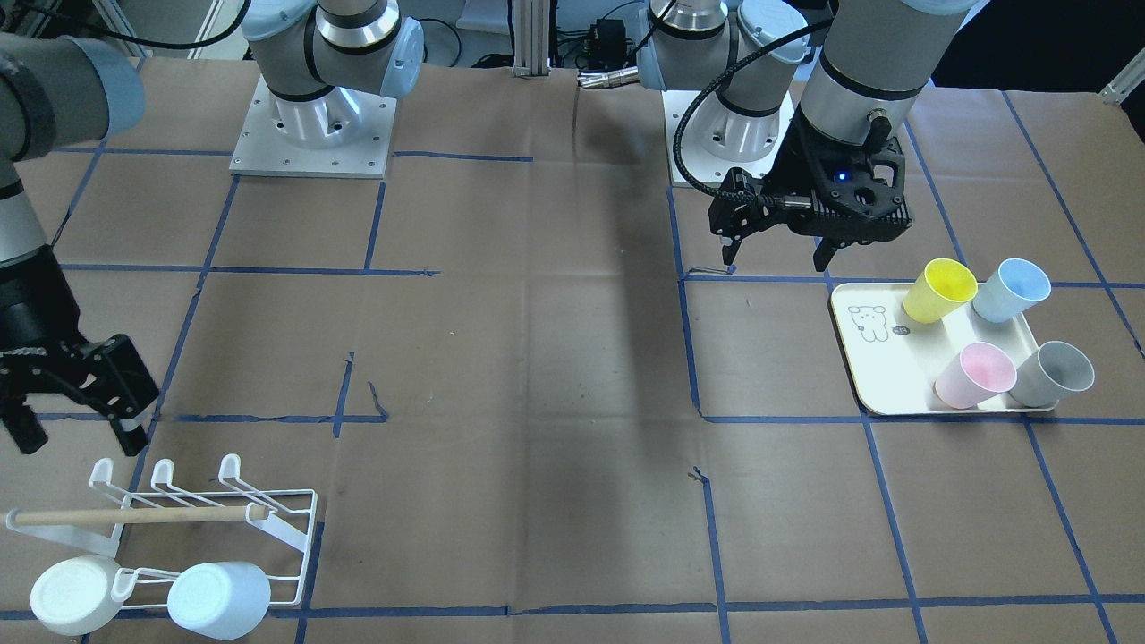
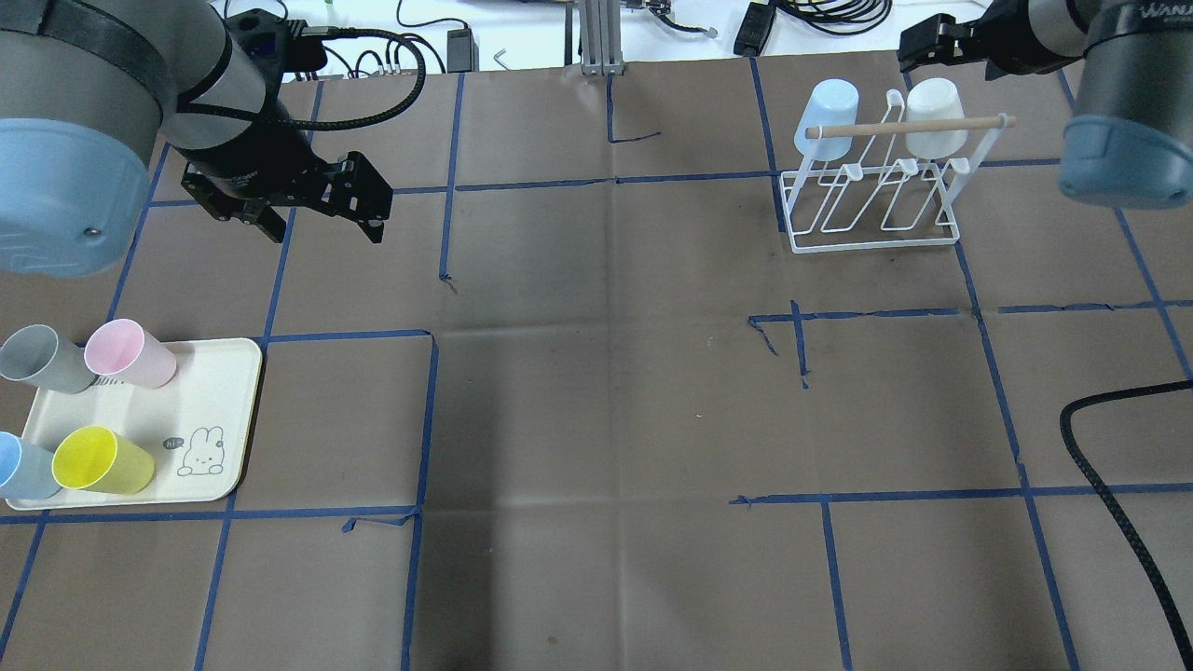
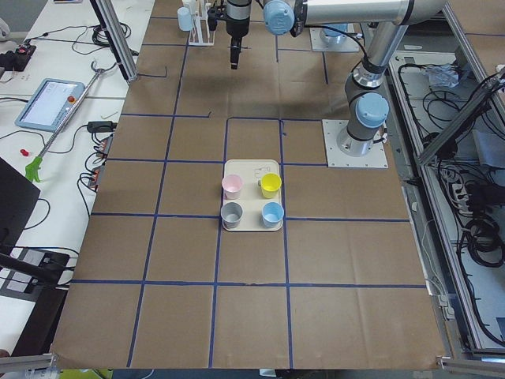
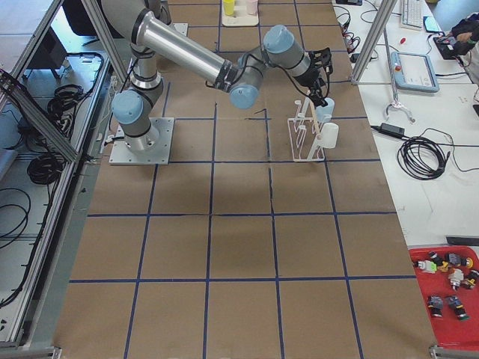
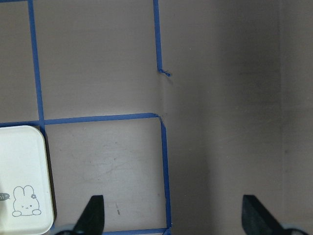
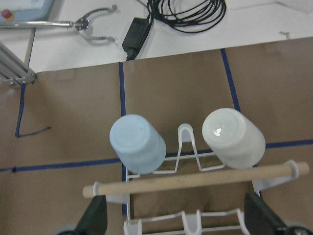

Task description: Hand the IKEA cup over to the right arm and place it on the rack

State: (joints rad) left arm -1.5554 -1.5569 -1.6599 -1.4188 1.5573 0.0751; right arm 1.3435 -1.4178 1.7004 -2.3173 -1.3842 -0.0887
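Several IKEA cups stand on a cream tray (image 1: 881, 367): yellow (image 1: 939, 289), blue (image 1: 1011, 289), pink (image 1: 975, 376) and grey (image 1: 1054, 374). My left gripper (image 1: 775, 258) hangs open and empty above the table, just beyond the tray's edge facing the table's middle. In the left wrist view its fingertips (image 5: 93, 215) frame bare paper beside the tray corner (image 5: 22, 181). The white wire rack (image 2: 876, 245) holds an upturned pale blue cup (image 2: 825, 112) and a white cup (image 2: 935, 116). My right gripper (image 1: 80, 429) is open over the rack (image 6: 195, 178), holding nothing.
Brown paper with blue tape lines covers the table. A black cable (image 2: 1109, 485) crosses the overhead view at lower right. Both arm bases (image 1: 313, 125) stand at the robot's edge. Cables and a pendant lie past the rack's far side.
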